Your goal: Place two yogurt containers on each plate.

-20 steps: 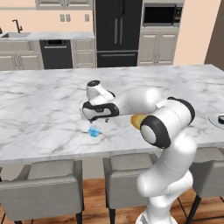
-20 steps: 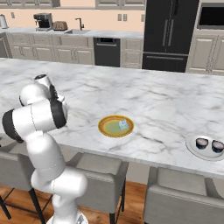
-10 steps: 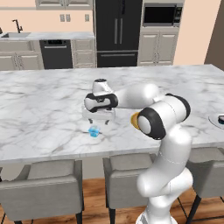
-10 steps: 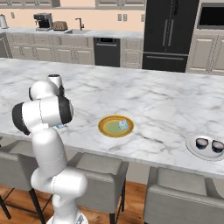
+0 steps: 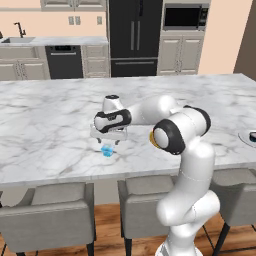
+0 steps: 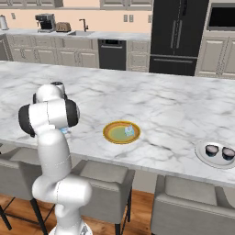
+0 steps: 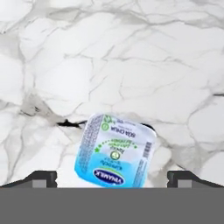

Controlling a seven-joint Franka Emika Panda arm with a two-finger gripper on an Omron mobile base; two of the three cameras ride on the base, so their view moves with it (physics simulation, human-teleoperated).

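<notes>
- Since a second ago, gripper (image 5: 108, 142) shifted slightly, still hovering above tub (image 5: 107, 150), left of centre, jaws spread wide, empty.
- Best descent: straight down, tub (image 7: 114, 152) centred between fingertips (image 7: 183, 177).

A home kitchen, rendered. Long marble island (image 5: 45, 125) across the middle, grey stools (image 5: 47, 222) tucked under its near edge. Along the back wall, cream cabinets (image 5: 180, 55), a black fridge (image 5: 132, 37), a built-in microwave (image 5: 185, 16), a dark dishwasher (image 5: 64, 62), and a sink with black tap (image 5: 19, 32) at the far left corner. Coffee maker (image 6: 44, 22) and toaster (image 6: 63, 26) on the back counter. Wood floor (image 6: 142, 206) below, peach walls above.
</notes>
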